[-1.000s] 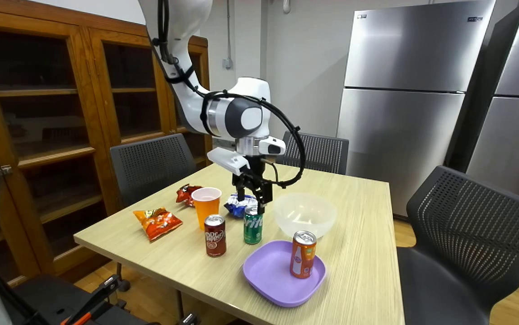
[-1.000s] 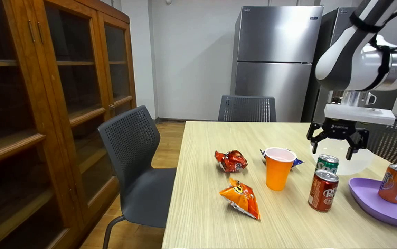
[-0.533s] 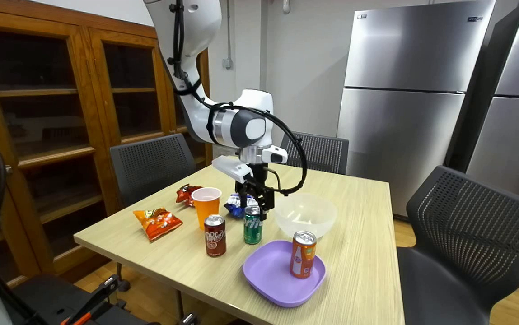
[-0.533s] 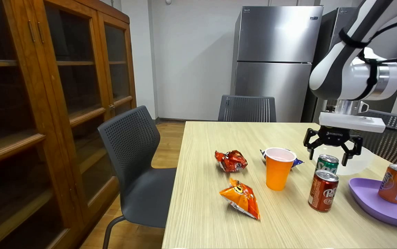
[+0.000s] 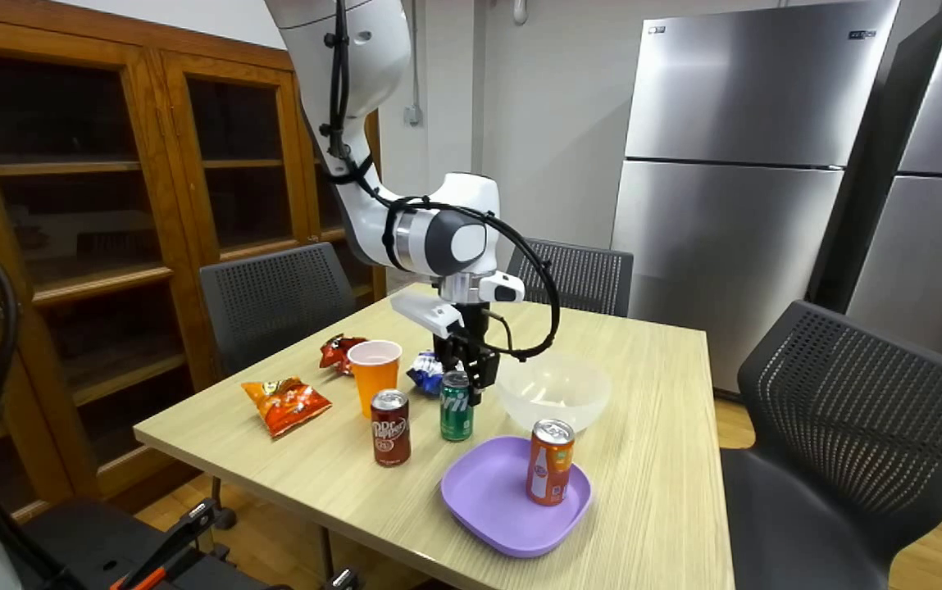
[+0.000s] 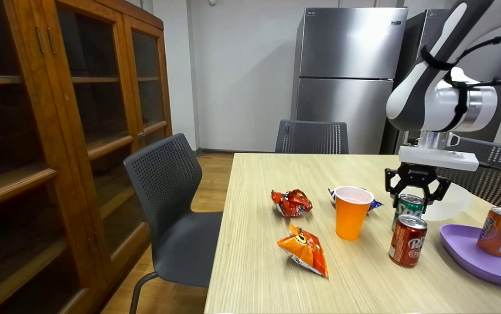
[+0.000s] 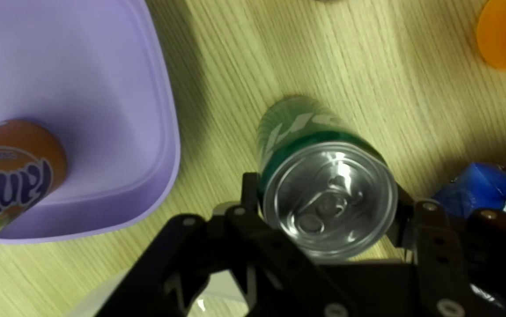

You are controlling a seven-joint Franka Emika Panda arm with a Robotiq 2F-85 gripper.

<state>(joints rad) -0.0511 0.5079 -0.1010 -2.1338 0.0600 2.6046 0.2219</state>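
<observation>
A green Sprite can [image 5: 456, 419] stands upright on the table, between the fingers of my gripper [image 6: 410, 203]. In the wrist view a finger is on each side of the can's silver lid [image 7: 330, 198], and the gripper is still closing on it near the top. Just in front of it in an exterior view is a dark red Dr Pepper can [image 6: 408, 242], which covers its lower part there. To one side lies a purple plate [image 7: 103, 88] bearing an orange Fanta can [image 7: 10, 176]. A translucent bowl [image 5: 557, 385] sits close beside the gripper.
An orange cup [image 5: 375, 377] and a blue snack bag [image 7: 481, 189] are near the Sprite can. Further off lie a red bag [image 6: 291, 203] and an orange bag [image 6: 305, 250]. Dark chairs [image 5: 848, 410] surround the table.
The gripper has come down around the Sprite can, and its fingers have closed in from wide apart. The can has shifted slightly on the table; the other objects look unmoved.
</observation>
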